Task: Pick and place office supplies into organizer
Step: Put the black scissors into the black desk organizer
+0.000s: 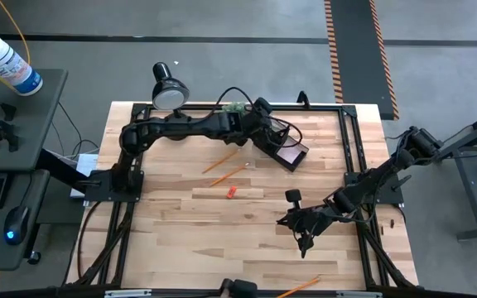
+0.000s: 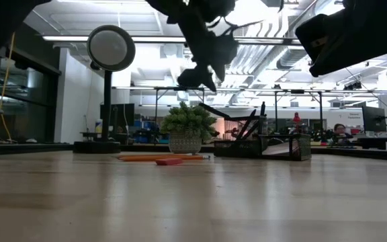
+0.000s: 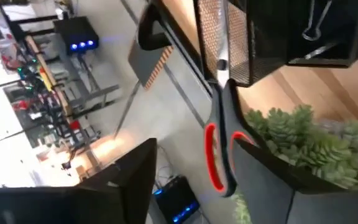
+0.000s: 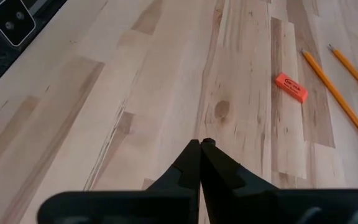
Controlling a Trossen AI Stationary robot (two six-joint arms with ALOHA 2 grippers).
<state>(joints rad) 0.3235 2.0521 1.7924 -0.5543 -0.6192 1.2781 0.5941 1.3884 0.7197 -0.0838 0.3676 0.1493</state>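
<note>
Overhead, ceiling lights [image 2: 261, 40]; below, wooden table [image 1: 222, 240]

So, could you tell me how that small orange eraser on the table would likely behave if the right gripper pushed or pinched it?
The orange eraser lies flat as a low block, so it should slide rather than roll or tip. It looks small, so probably light; a nudge from the right gripper could spin it. Its low profile on the wooden table may make pinching awkward.
</note>
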